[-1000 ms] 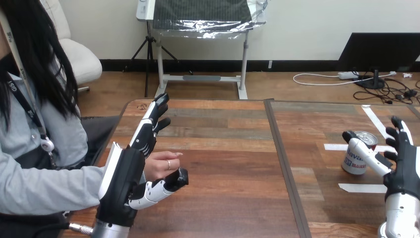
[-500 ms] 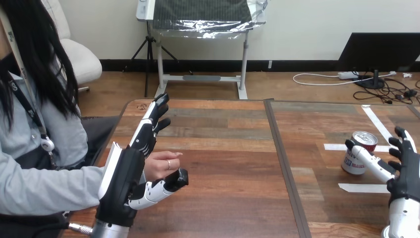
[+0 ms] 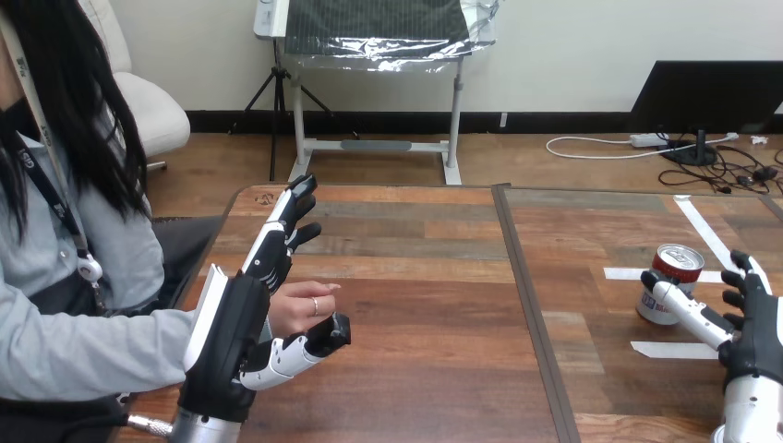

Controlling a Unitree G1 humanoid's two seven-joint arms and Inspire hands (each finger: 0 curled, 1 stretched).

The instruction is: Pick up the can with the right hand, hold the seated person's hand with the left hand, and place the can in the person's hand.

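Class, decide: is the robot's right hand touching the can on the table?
Cannot tell. In the head view the thumb of the right hand overlaps the can with no visible gap, yet contact is not plain; its fingers stand apart.

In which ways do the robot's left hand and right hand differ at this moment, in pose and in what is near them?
The left hand stands against the person's hand, with its thumb under it. The right hand stands beside the can, with its thumb in front of the can. The left hand is at the left edge of the table, the right hand near its right end. Both are open, their fingers curled round nothing.
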